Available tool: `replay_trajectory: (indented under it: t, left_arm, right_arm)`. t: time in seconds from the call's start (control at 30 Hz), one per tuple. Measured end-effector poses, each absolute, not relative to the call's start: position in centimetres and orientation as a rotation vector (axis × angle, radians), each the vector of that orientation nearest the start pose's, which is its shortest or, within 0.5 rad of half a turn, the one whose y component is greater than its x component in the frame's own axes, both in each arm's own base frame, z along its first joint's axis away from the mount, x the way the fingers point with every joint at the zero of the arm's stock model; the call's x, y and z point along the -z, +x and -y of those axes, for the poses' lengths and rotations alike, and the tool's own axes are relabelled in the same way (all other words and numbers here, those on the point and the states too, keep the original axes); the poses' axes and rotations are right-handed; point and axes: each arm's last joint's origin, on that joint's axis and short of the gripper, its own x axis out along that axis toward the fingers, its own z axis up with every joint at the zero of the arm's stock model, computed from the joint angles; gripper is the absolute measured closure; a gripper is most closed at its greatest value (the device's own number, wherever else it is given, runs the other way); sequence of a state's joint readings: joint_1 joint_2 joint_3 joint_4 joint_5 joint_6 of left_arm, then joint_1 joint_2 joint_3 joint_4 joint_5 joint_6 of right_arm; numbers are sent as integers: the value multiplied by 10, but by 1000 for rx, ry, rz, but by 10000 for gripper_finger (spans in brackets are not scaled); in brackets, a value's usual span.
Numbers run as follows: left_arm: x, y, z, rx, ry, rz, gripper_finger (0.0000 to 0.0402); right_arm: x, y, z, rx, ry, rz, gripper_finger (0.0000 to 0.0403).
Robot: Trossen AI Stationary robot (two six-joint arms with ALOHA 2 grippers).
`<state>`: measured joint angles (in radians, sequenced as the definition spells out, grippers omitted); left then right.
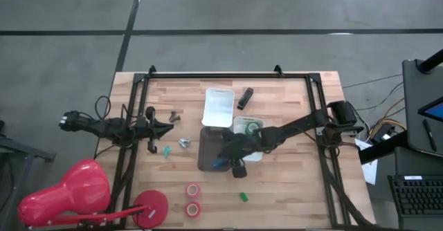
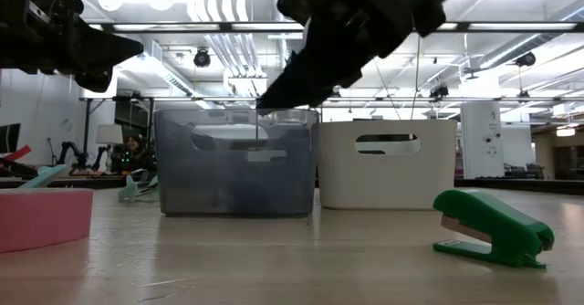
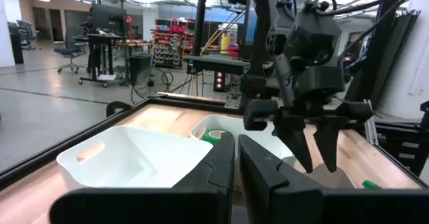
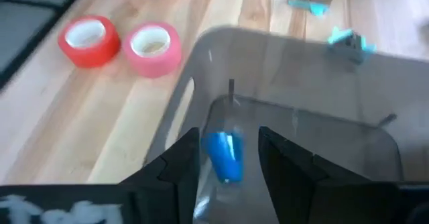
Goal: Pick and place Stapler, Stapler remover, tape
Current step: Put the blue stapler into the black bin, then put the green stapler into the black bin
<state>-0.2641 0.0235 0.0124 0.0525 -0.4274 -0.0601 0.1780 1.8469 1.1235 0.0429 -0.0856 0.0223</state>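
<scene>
The blue stapler is between the right gripper (image 4: pixel 228 158) fingers, over the open mouth of the grey translucent bin (image 1: pixel 208 151). Your jaws look parted a little wider than the stapler, so I judge this as the release; whether the stapler is already loose or still pinched I cannot tell.

You are at the placing step for this stapler. Next, let the jaws spread fully, lift straight up clear of the bin's rim, then go for another item.

Still out on the table: two red tape rolls (image 1: pixel 192 198) side by side near the front edge, a green stapler (image 1: pixel 243 196) just right of them, and small teal staple removers (image 1: pixel 167 151) left of the bin. A green roll (image 1: pixel 254 126) already lies in the small white tray (image 1: pixel 242 123) beside the bin, and the larger white tray (image 1: pixel 219 106) sits behind it. A black object (image 1: pixel 245 98), probably a stapler, lies near the back.

Your left gripper (image 1: pixel 163 128) waits clenched and empty at the left, beyond the removers, out of the way. Watch the bin wall as you rise.
</scene>
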Motion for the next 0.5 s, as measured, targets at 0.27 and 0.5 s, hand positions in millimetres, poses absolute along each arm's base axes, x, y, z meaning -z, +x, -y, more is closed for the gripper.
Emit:
replay_trajectory:
  t: [0.27, 0.5]
  left_arm:
    - [-171, 96, 13, -162, -74, 44, 378]
    - [-171, 96, 13, -162, -74, 43, 378]
  right_arm:
    - [-202, 382, -87, -301, -20, -752, 228]
    - [-213, 361, -122, -324, 89, -894, 232]
